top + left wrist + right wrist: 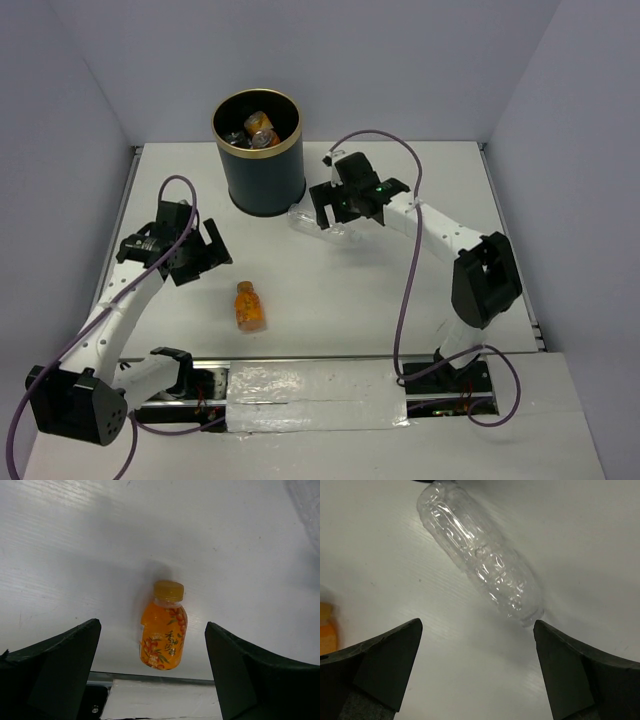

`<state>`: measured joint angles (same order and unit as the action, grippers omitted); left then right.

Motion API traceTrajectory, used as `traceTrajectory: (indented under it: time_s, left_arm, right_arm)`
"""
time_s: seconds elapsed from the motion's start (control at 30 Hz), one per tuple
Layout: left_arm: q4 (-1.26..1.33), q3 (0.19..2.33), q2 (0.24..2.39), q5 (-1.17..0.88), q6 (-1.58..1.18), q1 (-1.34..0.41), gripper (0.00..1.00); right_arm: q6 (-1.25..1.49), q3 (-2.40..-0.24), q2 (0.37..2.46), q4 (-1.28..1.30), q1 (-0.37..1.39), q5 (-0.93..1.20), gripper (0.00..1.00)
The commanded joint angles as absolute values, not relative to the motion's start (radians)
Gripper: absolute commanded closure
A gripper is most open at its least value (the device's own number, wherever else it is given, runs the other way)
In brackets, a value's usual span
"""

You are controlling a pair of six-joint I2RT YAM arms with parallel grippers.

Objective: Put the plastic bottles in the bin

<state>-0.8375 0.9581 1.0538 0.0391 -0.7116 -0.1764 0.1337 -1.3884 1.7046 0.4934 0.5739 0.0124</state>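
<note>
The dark bin (262,185) with a gold rim stands at the back of the table and holds several bottles (260,130). An orange bottle (249,305) lies on the table; in the left wrist view it (163,632) lies between my open fingers, cap pointing away. My left gripper (208,262) is open and empty, left of and above it. A clear bottle (312,222) lies right of the bin; in the right wrist view it (480,555) lies ahead of the fingers. My right gripper (345,210) is open, over it.
White walls enclose the table on three sides. A taped metal strip (320,385) runs along the near edge between the arm bases. The orange bottle's edge shows at the left of the right wrist view (326,632).
</note>
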Motion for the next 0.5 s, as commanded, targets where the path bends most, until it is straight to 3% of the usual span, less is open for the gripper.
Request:
traceTrajectory:
  time_s: [0.0,0.27,0.47]
  left_arm:
    - [-0.818,0.957,1.025,0.037,-0.756,-0.179,0.01]
    - [-0.824,0.982,1.025,0.064,-0.749,-0.179,0.01]
    - [-0.819,0.982,1.034,0.049,-0.755,-0.179,0.01]
  right_arm:
    - [0.034,-1.468,1.776,0.514,0.575,0.003,0.00]
    - [-0.083,-1.640,1.977,0.560,0.574,-0.058,0.00]
    - [-0.115,-1.660,2.046,0.466,0.566,0.047,0.00]
